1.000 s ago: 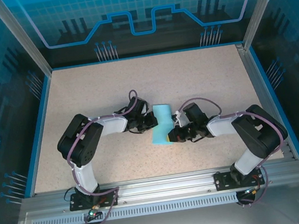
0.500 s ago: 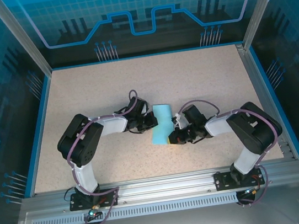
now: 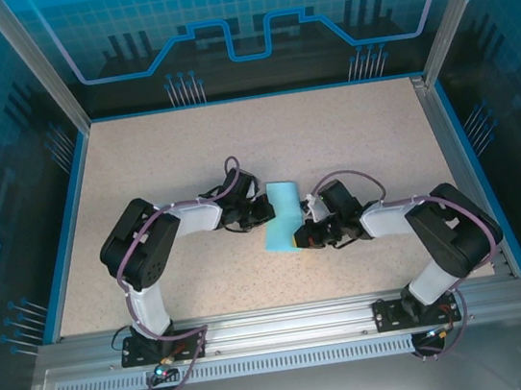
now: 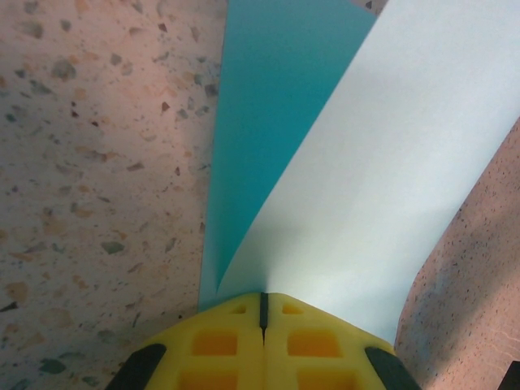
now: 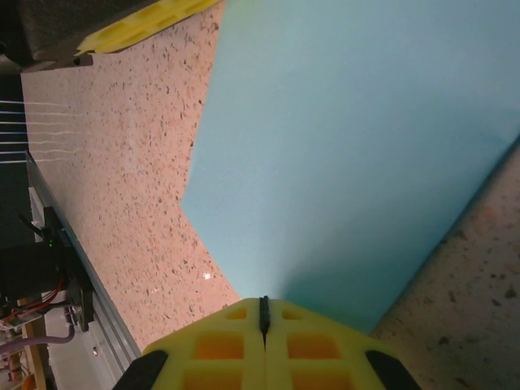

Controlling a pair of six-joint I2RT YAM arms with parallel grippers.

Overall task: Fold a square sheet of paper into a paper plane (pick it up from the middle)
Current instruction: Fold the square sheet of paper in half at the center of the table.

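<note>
The light-blue sheet of paper (image 3: 282,213) lies on the speckled table between both grippers, bent into a narrow folded strip. My left gripper (image 3: 267,211) is shut on its left edge. In the left wrist view the yellow fingers (image 4: 219,341) meet on the paper (image 4: 390,162), where a pale upper layer curls over a darker teal layer (image 4: 268,122). My right gripper (image 3: 299,239) is shut on the strip's lower right edge. The right wrist view has its yellow fingers (image 5: 309,349) pressed together on the paper (image 5: 349,138), with the left gripper's yellow finger (image 5: 146,20) at the top left.
The speckled table (image 3: 187,157) has a blue raised rim (image 3: 64,232) on the sides and back. An aluminium rail (image 3: 280,333) with both arm bases runs along the near edge. Both elbows rest low, left (image 3: 137,246) and right (image 3: 455,231) of the paper.
The right arm's elbow swayed a little left and came back. The paper and both grips stay where they were.
</note>
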